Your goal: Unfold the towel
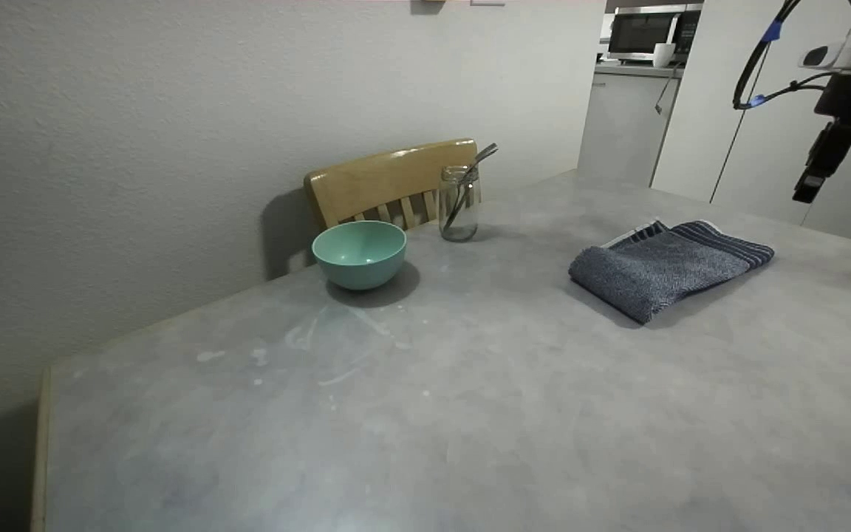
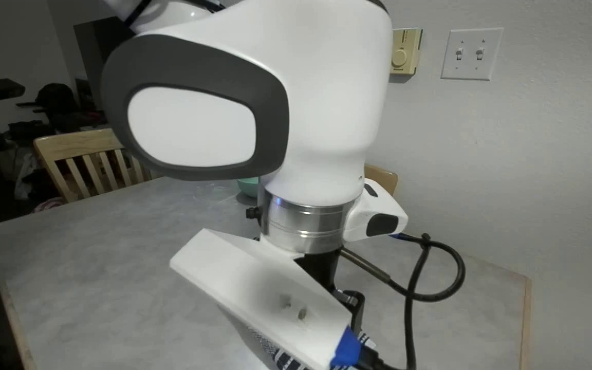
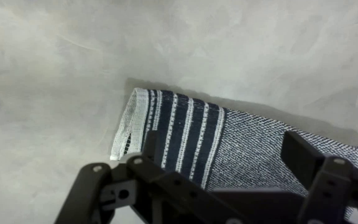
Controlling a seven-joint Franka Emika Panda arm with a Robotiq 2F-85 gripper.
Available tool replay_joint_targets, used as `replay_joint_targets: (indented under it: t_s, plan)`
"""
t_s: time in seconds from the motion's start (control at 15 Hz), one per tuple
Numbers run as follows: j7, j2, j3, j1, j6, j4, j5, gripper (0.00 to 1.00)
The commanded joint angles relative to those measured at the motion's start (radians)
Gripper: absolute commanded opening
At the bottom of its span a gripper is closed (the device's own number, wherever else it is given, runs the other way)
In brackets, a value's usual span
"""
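Black jaws stand nearest in the wrist view, spread wide and gripping nothing, above the towel. Dark bands with thin white stripes cross one end, finishing in a pale hem. In an exterior view the towel lies folded on the grey counter, below the jaws and apart from them. Well away from it stand a teal bowl and a glass jar holding metal cutlery, with a wooden chair behind. In an exterior view a white casing below the arm hides much of the towel, leaving patches of striped weave showing
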Motion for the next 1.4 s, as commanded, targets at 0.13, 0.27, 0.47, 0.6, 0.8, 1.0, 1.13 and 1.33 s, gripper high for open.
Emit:
replay_joint_targets:
  t_s: [0.13, 0.27, 0.47, 0.6, 0.8, 1.0, 1.13, 1.33]
  plan:
    - [0.108, 0.118, 0.047, -0.043, 0.037, 0.096, 0.042, 1.0]
    - [0.137, 0.178, 0.059, -0.062, 0.032, 0.148, 0.038, 1.0]
    - [0.136, 0.277, 0.092, -0.112, 0.012, 0.244, 0.034, 1.0]
    - [0.125, 0.336, 0.123, -0.152, -0.012, 0.312, 0.039, 1.0]
    - [0.13, 0.402, 0.162, -0.193, -0.036, 0.394, 0.033, 1.0]
    - [0.127, 0.45, 0.195, -0.226, -0.059, 0.457, 0.037, 1.0]
    - [0.126, 0.472, 0.217, -0.248, -0.076, 0.489, 0.045, 1.0]
    - [0.127, 0.497, 0.244, -0.281, -0.092, 0.521, 0.061, 1.0]
